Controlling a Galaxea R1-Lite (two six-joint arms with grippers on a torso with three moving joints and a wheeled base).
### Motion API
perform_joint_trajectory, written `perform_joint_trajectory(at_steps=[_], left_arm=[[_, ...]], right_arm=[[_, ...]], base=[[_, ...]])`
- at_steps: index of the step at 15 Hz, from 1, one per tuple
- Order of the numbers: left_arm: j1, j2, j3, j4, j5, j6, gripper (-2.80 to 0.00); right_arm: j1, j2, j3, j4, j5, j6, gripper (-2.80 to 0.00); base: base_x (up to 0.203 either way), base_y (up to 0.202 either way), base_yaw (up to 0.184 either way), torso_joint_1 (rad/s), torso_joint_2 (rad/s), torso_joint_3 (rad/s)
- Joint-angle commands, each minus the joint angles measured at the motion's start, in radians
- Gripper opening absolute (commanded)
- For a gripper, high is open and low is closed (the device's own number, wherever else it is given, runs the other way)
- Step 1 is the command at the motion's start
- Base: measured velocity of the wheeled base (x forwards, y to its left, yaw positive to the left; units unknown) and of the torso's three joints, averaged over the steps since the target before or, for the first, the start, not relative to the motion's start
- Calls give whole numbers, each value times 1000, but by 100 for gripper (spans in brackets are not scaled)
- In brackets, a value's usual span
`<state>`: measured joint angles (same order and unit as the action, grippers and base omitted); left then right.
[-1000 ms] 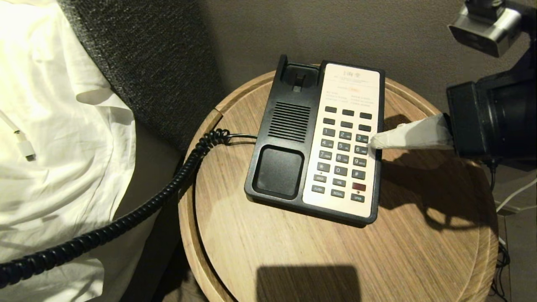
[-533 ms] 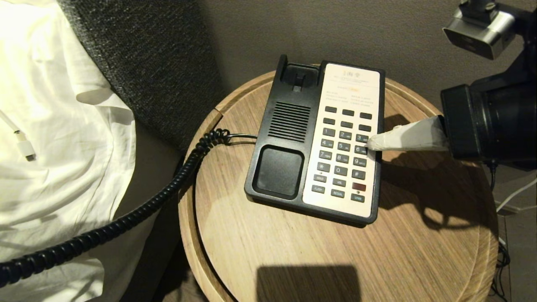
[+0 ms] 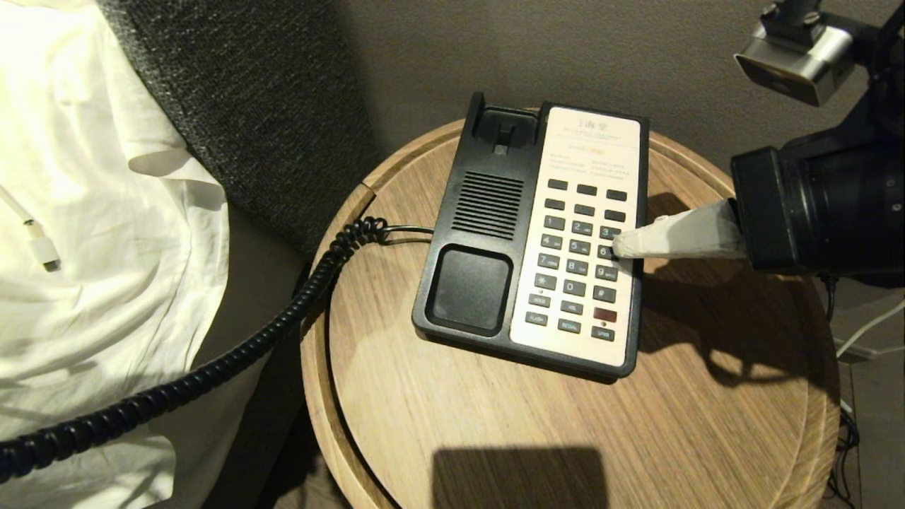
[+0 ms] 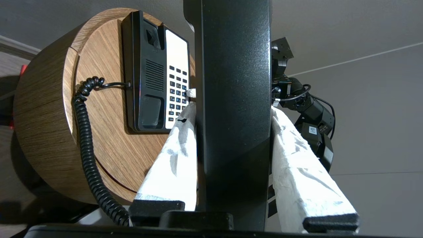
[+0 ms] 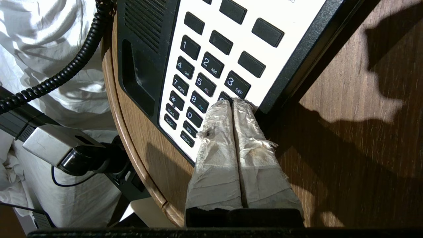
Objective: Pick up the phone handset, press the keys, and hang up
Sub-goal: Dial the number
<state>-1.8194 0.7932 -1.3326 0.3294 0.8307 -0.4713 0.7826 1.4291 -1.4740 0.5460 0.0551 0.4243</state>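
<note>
While closed, right tool (image 3: 621, 247) on keys (image 3: 580, 258)

phone handset (image 4: 233, 99) cut off at both ends in the left wrist view, the 6 among the keys (image 5: 211, 66) hidden under the right gripper (image 5: 232, 102), faceplate print too small to read

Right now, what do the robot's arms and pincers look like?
The right pincer has two long tapering fingers wrapped in crinkled, fraying white tape, on a chunky black round wrist with a silver camera box above. The left pincer has the same white-wrapped fingers with black bases.
</note>
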Motion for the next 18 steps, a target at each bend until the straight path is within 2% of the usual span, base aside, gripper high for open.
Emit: perform_joint_trajectory(at_steps=[1, 10, 15, 18], left_arm=[[0, 1, 0, 2, 4, -3, -280], [0, -3, 12, 0, 5, -3, -280], [2, -5, 11, -5, 5, -3, -280], [1, -3, 12, -6, 4, -3, -280]], right_arm=[[0, 4, 1, 3, 0, 2, -280], [0, 13, 29, -4, -6, -4, -280], [20, -1, -3, 2, 0, 3, -280], [83, -2, -41, 12, 1, 73, -280]], base=[[0, 0, 0, 0, 0, 0], [0, 0, 0, 0, 0, 0], [0, 0, 0, 0, 0, 0], [0, 0, 0, 0, 0, 0]])
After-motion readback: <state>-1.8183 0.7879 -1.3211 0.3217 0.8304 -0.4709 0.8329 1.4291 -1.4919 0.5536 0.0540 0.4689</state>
